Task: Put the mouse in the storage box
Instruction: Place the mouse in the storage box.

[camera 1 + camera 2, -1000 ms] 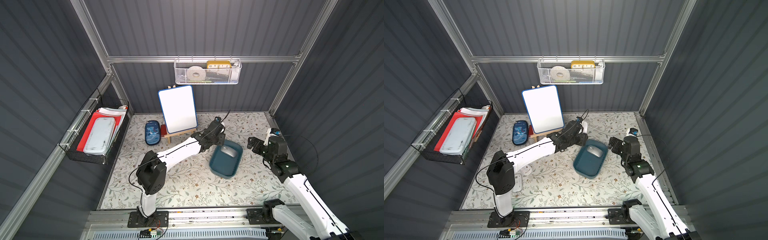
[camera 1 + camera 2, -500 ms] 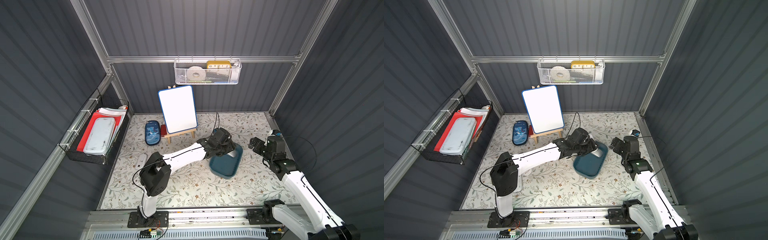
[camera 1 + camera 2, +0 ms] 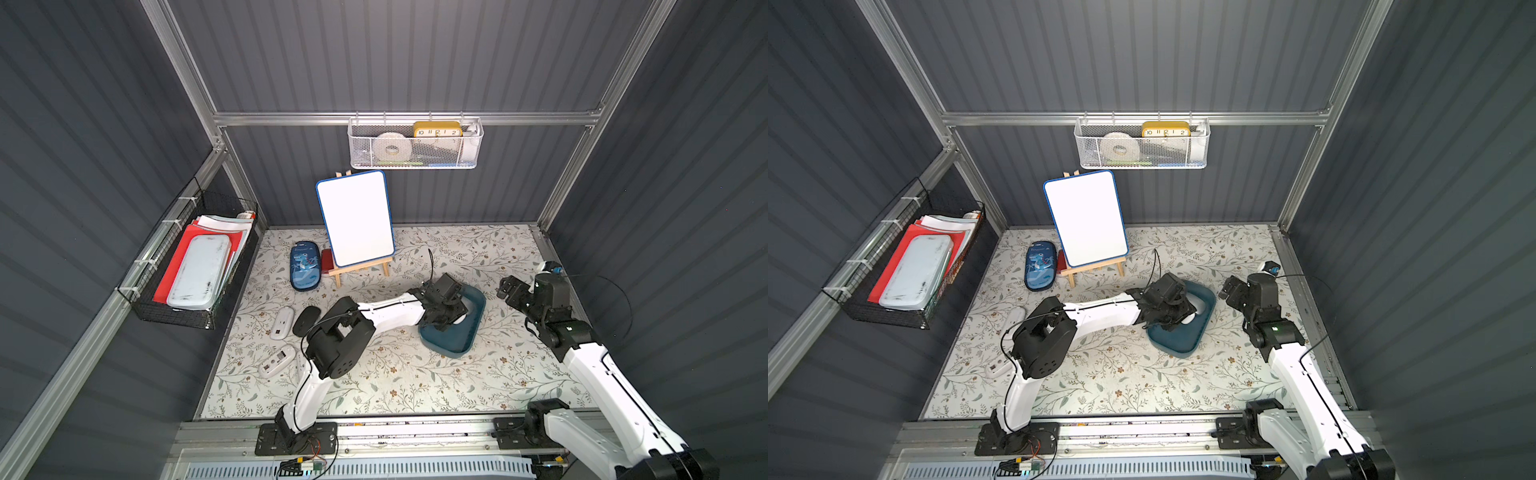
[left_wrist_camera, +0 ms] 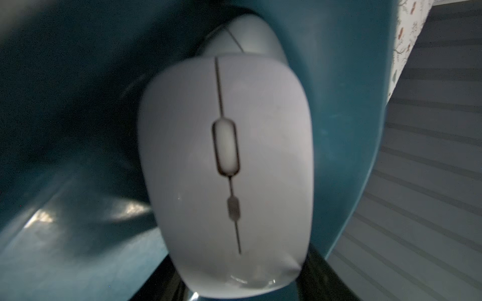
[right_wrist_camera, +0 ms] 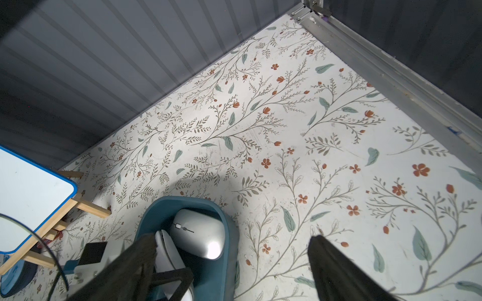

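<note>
Left gripper (image 3: 446,313) reaches down into the storage box (image 3: 451,349), jaws clenched on a pale grey mouse (image 4: 227,169). The right wrist view shows this mouse (image 5: 167,250) held on edge inside the box, towards its left wall. Contact with the box floor: cannot tell.

A second silver mouse (image 5: 200,232) lies flat at the box's far end.

Right gripper (image 3: 509,291) hangs over the floral mat (image 3: 395,374) just right of the box, jaws spread wide with nothing between them.

A whiteboard easel (image 3: 355,218) stands far-left of the box.

Grey ribbed walls (image 3: 374,62) w/ alu frame (image 3: 395,118), floral floor (image 3: 415,382).
</note>
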`<act>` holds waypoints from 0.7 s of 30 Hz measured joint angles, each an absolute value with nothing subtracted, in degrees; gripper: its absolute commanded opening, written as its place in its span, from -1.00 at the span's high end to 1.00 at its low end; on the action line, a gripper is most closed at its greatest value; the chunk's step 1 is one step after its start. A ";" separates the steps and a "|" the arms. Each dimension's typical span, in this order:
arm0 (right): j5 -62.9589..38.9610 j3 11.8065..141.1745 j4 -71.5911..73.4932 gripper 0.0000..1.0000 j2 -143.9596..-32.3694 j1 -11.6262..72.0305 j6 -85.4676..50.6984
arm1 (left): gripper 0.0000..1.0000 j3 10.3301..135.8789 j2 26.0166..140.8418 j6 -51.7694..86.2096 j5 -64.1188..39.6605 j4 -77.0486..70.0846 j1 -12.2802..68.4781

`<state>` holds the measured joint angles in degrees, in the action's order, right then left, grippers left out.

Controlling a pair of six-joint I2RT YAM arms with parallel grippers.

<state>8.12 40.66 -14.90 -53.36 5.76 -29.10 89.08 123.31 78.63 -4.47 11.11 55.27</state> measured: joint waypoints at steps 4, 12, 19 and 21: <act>7.75 40.49 -14.61 -0.90 -53.21 5.76 -29.10 | -0.33 89.32 123.46 79.55 -4.51 11.09 55.27; 7.42 40.49 -14.22 -0.89 -53.21 5.76 -29.12 | -0.60 90.96 124.38 80.55 -4.60 10.50 55.64; 7.16 40.16 -13.82 -0.89 -53.21 5.76 -29.12 | -0.65 91.39 124.44 80.51 -4.14 10.98 56.23; 7.05 39.99 -13.74 -0.89 -53.21 5.76 -29.15 | -0.65 92.05 124.44 80.49 -3.22 11.77 56.64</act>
